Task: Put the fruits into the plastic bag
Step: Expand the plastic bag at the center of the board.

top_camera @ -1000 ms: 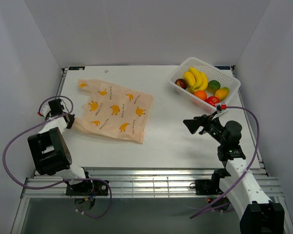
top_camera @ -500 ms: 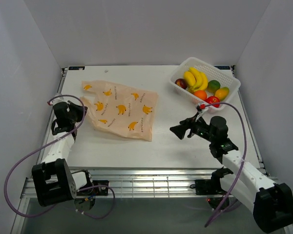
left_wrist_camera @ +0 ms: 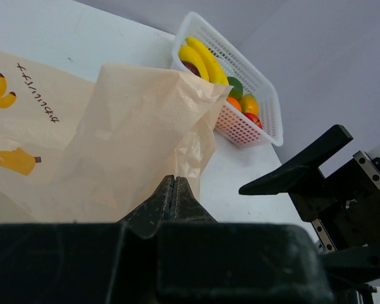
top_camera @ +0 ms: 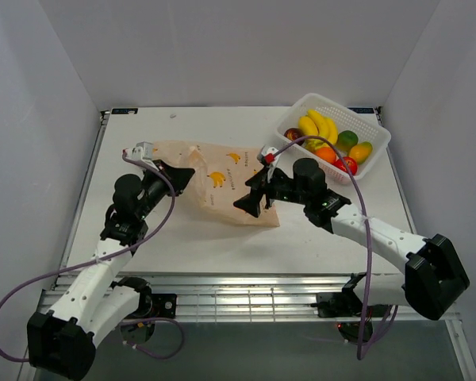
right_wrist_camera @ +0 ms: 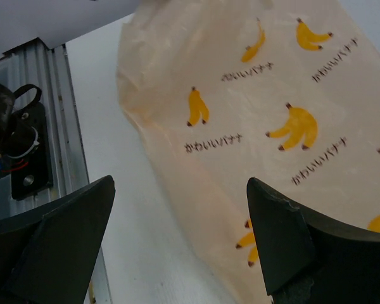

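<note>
While my left gripper (left_wrist_camera: 173, 192) pinches the plastic bag (left_wrist_camera: 133, 120), jaws together, my right gripper (right_wrist_camera: 178, 202) gapes wide over it; fruits (top_camera: 318, 127) sit in the white basket (top_camera: 354, 111).

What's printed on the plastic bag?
The plastic bag shows yellow bananas with dark lettering; clearest in right wrist view.

Noted a thin, translucent peach-orange plastic bag (top_camera: 222, 186), printed with yellow bananas, on the table (top_camera: 182, 238), its left edge lifted into a crumpled peak. Found the fruits (top_camera: 327, 141) heaped in a white lattice basket (top_camera: 330, 99) far right: banana bunch (top_camera: 317, 127), dark-red piece (top_camera: 293, 136), orange (top_camera: 326, 154), green piece (top_camera: 347, 140), yellow-green piece (top_camera: 361, 151), red piece (top_camera: 346, 164).
</note>
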